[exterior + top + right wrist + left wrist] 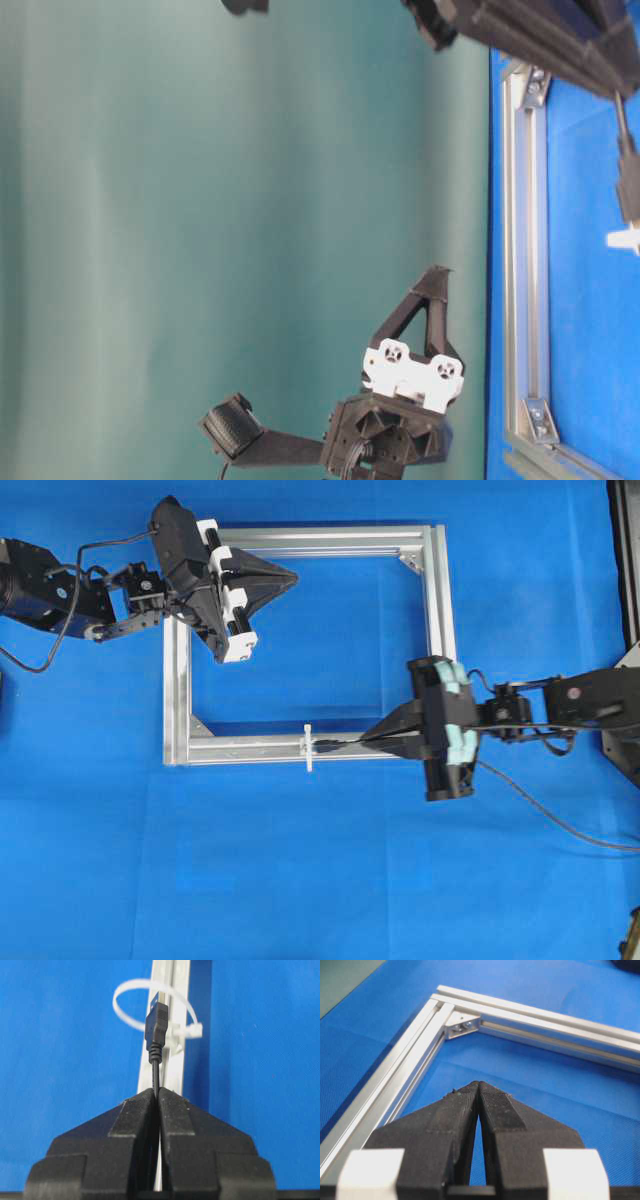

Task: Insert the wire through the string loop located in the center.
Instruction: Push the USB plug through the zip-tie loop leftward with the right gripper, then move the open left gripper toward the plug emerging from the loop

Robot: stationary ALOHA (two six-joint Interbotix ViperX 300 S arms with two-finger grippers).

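Firmly, right hand (157, 1091) clamps the wire (156, 1067); left hand (478, 1085) sits closed, empty.

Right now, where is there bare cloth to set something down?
Bare: the wide cloth below the frame, and the middle inside it. Crowded: the frame's lower bar, where the right hand holds the wire at the string loop; the left hand overhangs the upper left.

Black wire (156, 1035) plug points at white string loop (131, 1015).
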